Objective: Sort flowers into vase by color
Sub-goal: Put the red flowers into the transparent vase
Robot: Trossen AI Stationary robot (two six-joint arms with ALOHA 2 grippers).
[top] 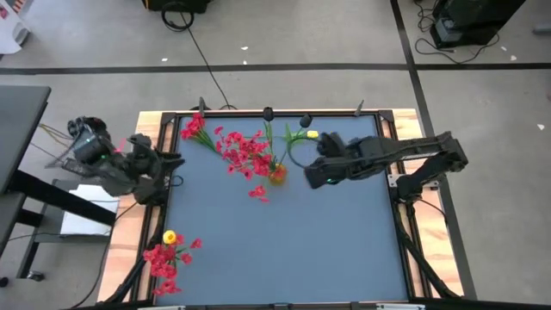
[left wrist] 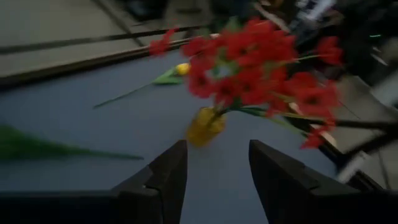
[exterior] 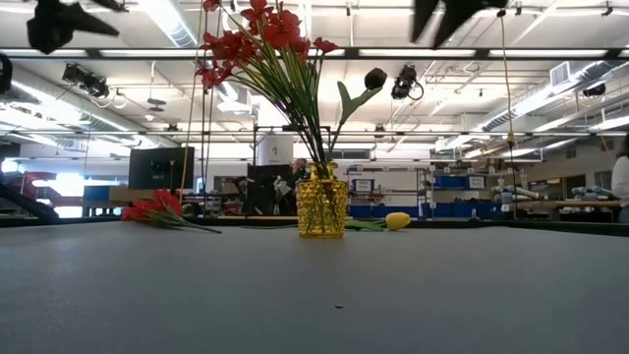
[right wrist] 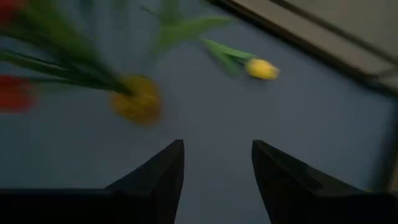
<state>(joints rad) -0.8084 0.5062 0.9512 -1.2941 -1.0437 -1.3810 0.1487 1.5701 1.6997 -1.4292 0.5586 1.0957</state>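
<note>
An amber glass vase (top: 277,176) (exterior: 321,202) stands upright mid-table toward the far side. It holds a bunch of red flowers (top: 241,151) (exterior: 260,39) and two stems with dark buds (exterior: 374,77). A yellow tulip (top: 310,135) (right wrist: 261,68) lies flat near the far edge. More red flowers (top: 191,127) lie at the far left corner. A mixed red and yellow bunch (top: 169,255) lies at the near left corner. My right gripper (top: 316,178) (right wrist: 217,155) hovers open just right of the vase. My left gripper (top: 172,165) (left wrist: 217,155) is open over the table's left edge, pointing at the vase.
The blue-grey table top (top: 293,250) has a raised black frame (top: 392,116) around it. Open table surface lies in the middle and toward the near right. Cables and equipment (top: 82,198) sit off the left edge beside the left arm.
</note>
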